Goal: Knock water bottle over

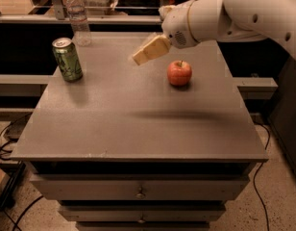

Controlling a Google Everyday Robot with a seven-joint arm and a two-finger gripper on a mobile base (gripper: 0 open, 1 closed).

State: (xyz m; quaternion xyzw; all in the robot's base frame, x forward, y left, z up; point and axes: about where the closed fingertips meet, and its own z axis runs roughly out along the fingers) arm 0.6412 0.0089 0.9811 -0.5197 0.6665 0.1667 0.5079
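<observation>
The water bottle (pixel 78 18), clear ribbed plastic with a white cap, stands upright at the far left corner of the grey table (pixel 133 114). My gripper (pixel 138 58), with tan fingers, hangs above the table's middle back, to the right of the bottle and well apart from it. It holds nothing that I can see. The white arm reaches in from the upper right.
A green soda can (pixel 67 59) stands upright on the left side, in front of the bottle. A red apple (pixel 179 73) sits right of centre, just right of and below the gripper. Drawers run below the table's front edge. Cables lie on the floor at left.
</observation>
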